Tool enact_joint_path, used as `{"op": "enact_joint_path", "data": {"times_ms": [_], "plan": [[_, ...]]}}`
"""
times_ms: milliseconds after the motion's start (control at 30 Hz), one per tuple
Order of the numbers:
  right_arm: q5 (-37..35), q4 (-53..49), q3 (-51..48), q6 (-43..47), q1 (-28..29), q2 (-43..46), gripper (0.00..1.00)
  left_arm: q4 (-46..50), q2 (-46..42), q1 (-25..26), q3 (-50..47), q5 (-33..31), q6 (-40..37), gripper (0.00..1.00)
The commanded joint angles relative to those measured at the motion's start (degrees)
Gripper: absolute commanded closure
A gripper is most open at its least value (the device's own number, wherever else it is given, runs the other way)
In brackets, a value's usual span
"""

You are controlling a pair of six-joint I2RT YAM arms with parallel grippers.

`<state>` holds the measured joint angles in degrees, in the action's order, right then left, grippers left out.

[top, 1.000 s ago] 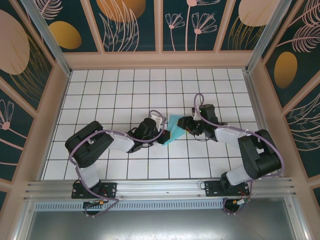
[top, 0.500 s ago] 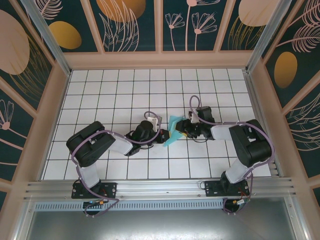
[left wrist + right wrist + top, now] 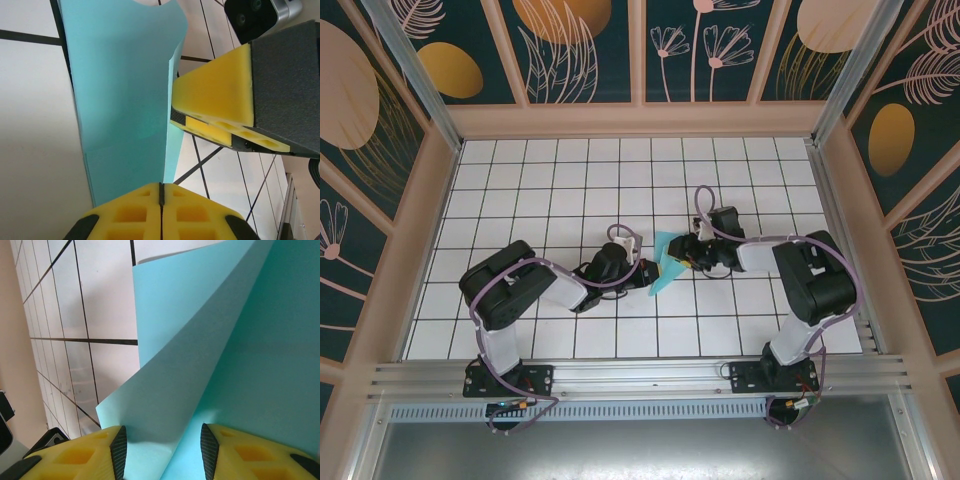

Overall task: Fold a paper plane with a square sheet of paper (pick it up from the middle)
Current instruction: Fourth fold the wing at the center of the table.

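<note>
We find the table [image 3: 520, 180] carrying one item, the square sheet of paper [image 3: 660, 272]. It sits about the table's middle, a little toward the near edge, between both arms.

We judge the task to be at an early stage. The sheet is raised off the table and bent over along a middle line, with one flap leaning against the other. No nose or wing folds are visible and no dart has formed, so most of the folding is left.

From above, its long axis runs from the far edge to the near edge. It narrows toward the near end, slanting slightly left.

The left tool [image 3: 161, 205] has its pads pressed together, pinching the sheet's edge. The right tool [image 3: 162, 440] stands spread, with the fold between its pads.
</note>
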<state>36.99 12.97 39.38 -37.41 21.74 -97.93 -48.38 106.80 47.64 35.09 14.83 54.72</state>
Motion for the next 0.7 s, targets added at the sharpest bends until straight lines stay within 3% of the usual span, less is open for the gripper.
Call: {"op": "enact_joint_path", "data": {"times_ms": [0, 200, 667], "plan": [[-3.68, -3.6, 1.21, 2.08, 0.59, -2.43, 0.54, -1.69, 0.98, -0.24, 0.86, 1.34, 0.69, 0.86], [-5.48, -5.52, 2.01, 2.1, 1.22, -3.45, 0.53, 0.22, 1.47, -0.22, 2.24, 1.68, -0.68, 0.75], [-3.67, -3.52, 1.31, 0.47, 1.51, 0.23, 0.54, 4.89, -1.2, -0.2, 2.97, -2.72, -7.35, 0.71]]}}
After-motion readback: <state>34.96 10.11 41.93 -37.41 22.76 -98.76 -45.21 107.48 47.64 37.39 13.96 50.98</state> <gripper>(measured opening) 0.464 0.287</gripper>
